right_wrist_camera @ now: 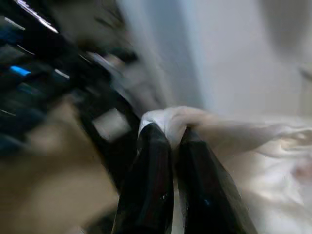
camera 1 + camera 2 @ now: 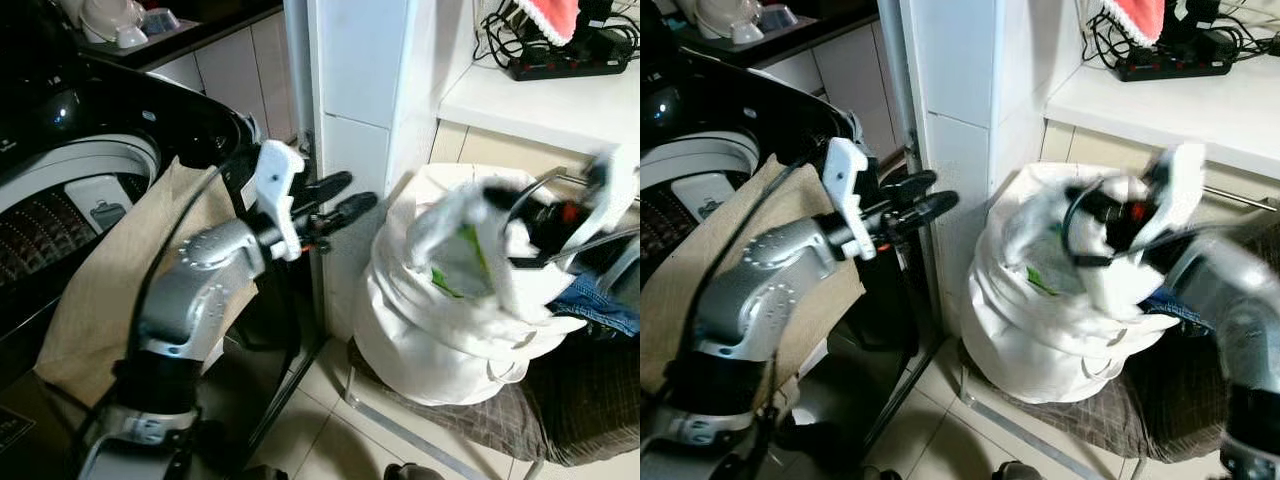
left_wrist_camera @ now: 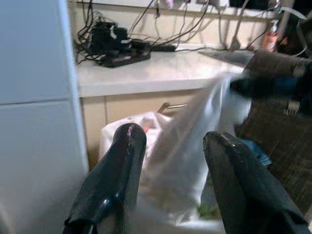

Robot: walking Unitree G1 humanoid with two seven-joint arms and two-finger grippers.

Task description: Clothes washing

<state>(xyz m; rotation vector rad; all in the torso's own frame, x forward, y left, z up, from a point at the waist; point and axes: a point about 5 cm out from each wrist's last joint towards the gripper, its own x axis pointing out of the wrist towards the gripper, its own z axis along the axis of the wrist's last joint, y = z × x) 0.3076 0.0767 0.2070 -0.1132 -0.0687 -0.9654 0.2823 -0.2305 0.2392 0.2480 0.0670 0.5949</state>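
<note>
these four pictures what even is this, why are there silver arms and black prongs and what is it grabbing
It is a humanoid robot doing laundry. Two pictures come from cameras in its head, looking down at its own silver arms; the other two come from cameras on its wrists, looking along the black fingers. The left gripper is open and holds nothing, reaching out beside the washing machine, which has a beige cloth draped over its edge. The right gripper is pinched shut on white cloth at the white laundry bag, which sits on a checked seat. That arm is blurred.
</note>
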